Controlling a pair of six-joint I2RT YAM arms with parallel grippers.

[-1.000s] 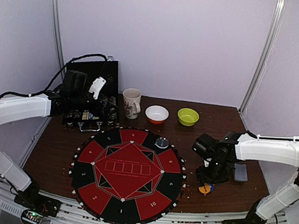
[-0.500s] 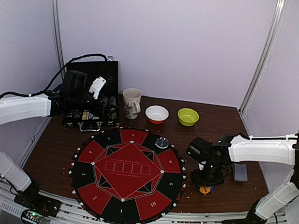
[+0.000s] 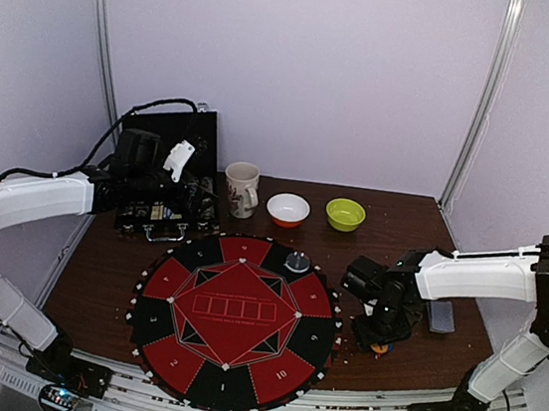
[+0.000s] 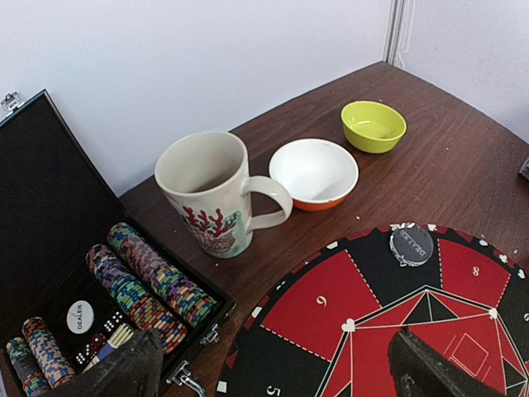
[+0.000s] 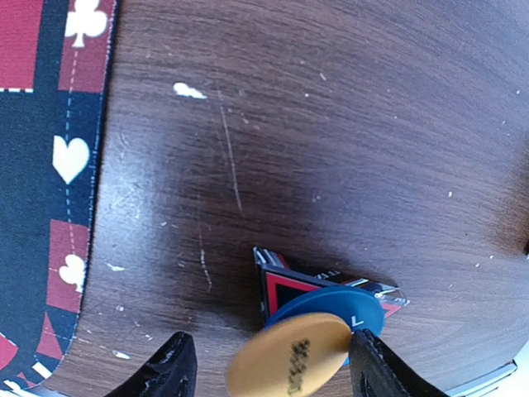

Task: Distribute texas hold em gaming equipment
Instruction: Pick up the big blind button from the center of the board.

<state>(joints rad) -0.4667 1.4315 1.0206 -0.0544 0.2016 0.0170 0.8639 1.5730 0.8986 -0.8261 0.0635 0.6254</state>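
Your right end effector (image 5: 271,357) hangs with its fingers apart, straddling the little pile of markers at the lower middle of the right wrist view. The orange disc (image 5: 289,357) is on top, the blue disc (image 5: 351,308) is under it and the red-black triangle marker (image 5: 285,289) is at the bottom, all overlapping. Nothing is gripped.

If you want the orange disc alone, bring the pads onto its rim and no lower. The blue one lies so close beneath that a deep closure would likely drag both. The orange disc is blurred, so I cannot tell whether it lies flat; centre on it before closing.

For room, the counter (image 5: 347,124) is bare across the upper part of that view, and the mat (image 5: 33,165) runs down the left side. A pale strip in the lower right corner looks like the counter's edge, so carry away from it. In the overhead view the deck of cards (image 3: 441,316) lies just right of your arm.

Your left end effector (image 4: 273,372) is spread apart and holds nothing. It sits above the case (image 4: 50,207) of poker chips (image 4: 153,277) at lower left, with the mug (image 4: 211,194) just beside the case.
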